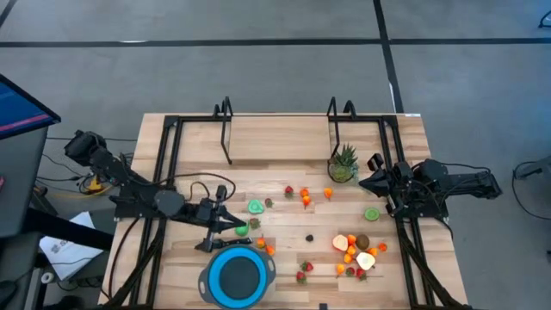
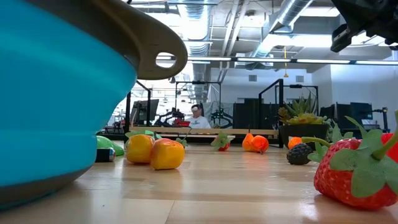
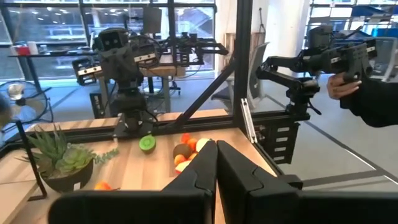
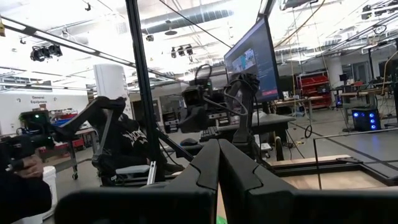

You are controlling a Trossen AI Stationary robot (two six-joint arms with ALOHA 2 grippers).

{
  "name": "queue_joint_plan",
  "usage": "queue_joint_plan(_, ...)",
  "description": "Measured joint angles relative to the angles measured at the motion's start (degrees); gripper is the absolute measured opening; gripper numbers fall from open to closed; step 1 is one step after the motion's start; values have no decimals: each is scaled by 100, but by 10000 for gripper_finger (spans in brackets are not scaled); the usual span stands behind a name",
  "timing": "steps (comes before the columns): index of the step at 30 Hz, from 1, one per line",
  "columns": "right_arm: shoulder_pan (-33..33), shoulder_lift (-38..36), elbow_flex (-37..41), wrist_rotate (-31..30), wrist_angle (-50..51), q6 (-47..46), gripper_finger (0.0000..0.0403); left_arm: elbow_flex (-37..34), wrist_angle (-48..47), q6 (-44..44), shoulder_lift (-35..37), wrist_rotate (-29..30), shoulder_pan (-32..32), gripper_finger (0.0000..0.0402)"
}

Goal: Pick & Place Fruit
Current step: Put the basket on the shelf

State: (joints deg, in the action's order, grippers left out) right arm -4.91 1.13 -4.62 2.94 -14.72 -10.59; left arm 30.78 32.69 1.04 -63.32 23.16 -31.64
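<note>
Several tiny toy fruits lie scattered on the wooden table: a green pear [image 1: 256,207], strawberries [image 1: 289,190], orange pieces [image 1: 307,203], a lime [image 1: 371,214], a kiwi [image 1: 362,241] and peach halves [image 1: 341,244]. The low view shows a strawberry [image 2: 354,168] close by and orange pieces [image 2: 152,152]. My left gripper [image 1: 244,226] is shut and points level toward the table's right. Its tips are beside a small green fruit [image 1: 241,229] and above the blue bowl's far side. My right gripper [image 1: 363,182] is shut and points left near the plant. Neither wrist view shows anything between the fingers.
A round blue bowl [image 1: 237,275] with a grey handle stands at the near edge, left of centre. A spiky green plant in a pot [image 1: 343,164] stands far right of centre. Black frame rails [image 1: 164,172] run along both sides and the far edge. A person's hand [image 3: 341,87] shows beyond the table.
</note>
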Motion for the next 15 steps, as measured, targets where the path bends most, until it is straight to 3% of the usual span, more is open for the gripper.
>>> queue_joint_plan(6, 0, 0, 0, 0, 6, -2, 0, 373, -7, -2, -338, 508, -404, 1)
queue_joint_plan(15, 0, 0, 0, 0, 9, -2, 0, 829, -9, -2, -843, 689, -659, 1)
